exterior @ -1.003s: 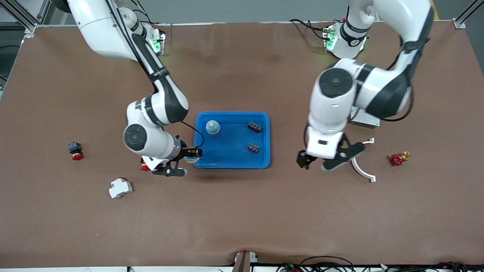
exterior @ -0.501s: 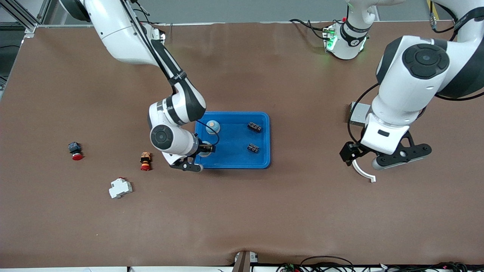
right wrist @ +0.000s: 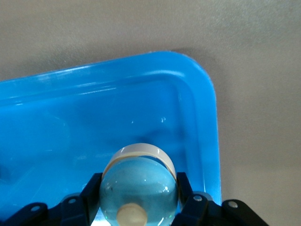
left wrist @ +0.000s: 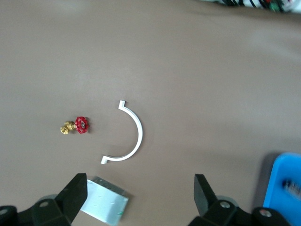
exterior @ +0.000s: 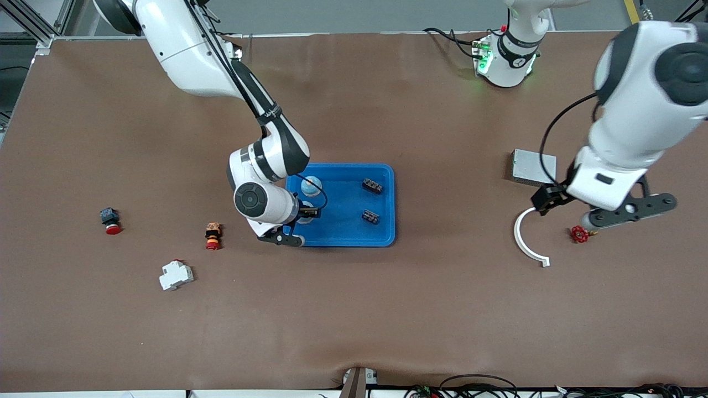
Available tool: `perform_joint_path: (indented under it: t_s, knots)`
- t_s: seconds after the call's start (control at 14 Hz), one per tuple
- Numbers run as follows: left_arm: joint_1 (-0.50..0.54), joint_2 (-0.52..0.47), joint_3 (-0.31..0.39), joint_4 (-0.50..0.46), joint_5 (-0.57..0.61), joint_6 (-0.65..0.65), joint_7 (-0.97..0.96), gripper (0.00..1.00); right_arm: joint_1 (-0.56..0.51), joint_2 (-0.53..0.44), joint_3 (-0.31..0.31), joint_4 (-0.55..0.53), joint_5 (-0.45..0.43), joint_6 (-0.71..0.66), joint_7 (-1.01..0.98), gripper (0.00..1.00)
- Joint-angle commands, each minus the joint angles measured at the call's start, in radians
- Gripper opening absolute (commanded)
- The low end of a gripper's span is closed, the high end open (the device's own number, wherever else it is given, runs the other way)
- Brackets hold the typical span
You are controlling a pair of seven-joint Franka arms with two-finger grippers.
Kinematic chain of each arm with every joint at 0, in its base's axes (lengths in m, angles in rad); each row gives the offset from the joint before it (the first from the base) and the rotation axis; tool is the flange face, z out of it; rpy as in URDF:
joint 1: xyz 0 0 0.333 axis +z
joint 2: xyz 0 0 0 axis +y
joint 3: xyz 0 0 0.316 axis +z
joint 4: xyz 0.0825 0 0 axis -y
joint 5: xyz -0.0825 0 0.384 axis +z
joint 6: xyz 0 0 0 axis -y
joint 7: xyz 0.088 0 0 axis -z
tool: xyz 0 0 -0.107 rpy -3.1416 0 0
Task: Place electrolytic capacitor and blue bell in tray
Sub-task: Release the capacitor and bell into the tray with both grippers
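The blue bell [right wrist: 138,188] is held clamped in the right gripper [exterior: 305,213] over the tray [exterior: 381,235], so lowering and release are judged next, while the left gripper [left wrist: 141,195] waits wide open and empty over the table

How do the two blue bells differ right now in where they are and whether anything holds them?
One blue bell stands free on the tray floor, toward the robots' edge. The other blue bell is clamped between the right gripper's fingers, over the tray's corner nearer the front camera; whether it touches the floor cannot be told. The free one stands upright, knob on top; the held one shows its knob to the wrist camera. Both are rounded, light blue, with a tan knob.
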Motion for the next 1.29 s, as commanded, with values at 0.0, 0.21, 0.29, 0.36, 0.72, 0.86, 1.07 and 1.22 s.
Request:
perform_joint_path:
  t_s: [0.0, 0.21, 0.29, 0.36, 0.72, 0.86, 1.07, 1.22]
  knots:
    - [-0.001, -0.117, 0.085, -0.073, -0.098, -0.052, 0.196, 1.0, 0.017, 0.007, -0.006, -0.002, 0.023, 0.024, 0.011, 0.2]
    - [-0.097, -0.184, 0.231, -0.081, -0.135, -0.148, 0.262, 1.0, 0.02, 0.011, -0.006, -0.002, 0.028, 0.03, 0.028, 0.2]
    - [-0.098, -0.2, 0.236, -0.081, -0.144, -0.171, 0.264, 1.0, 0.022, 0.013, -0.006, -0.001, 0.028, 0.041, 0.037, 0.2]
    - [-0.103, -0.214, 0.256, -0.081, -0.145, -0.185, 0.265, 1.0, 0.022, 0.016, -0.006, -0.002, 0.028, 0.055, 0.038, 0.2]
    - [-0.15, -0.287, 0.298, -0.114, -0.154, -0.213, 0.264, 1.0, 0.023, 0.022, -0.006, -0.002, 0.028, 0.066, 0.04, 0.33]
    - [-0.14, -0.293, 0.279, -0.115, -0.157, -0.21, 0.261, 1.0, 0.022, 0.02, -0.006, -0.002, 0.028, 0.055, 0.038, 0.65]
    - [-0.141, -0.292, 0.279, -0.113, -0.158, -0.204, 0.259, 1.0, 0.01, 0.01, -0.006, -0.001, 0.026, 0.002, 0.038, 1.0]
    - [-0.14, -0.29, 0.279, -0.112, -0.161, -0.201, 0.247, 1.0, 0.005, -0.048, -0.012, 0.001, 0.02, -0.11, 0.037, 1.0]
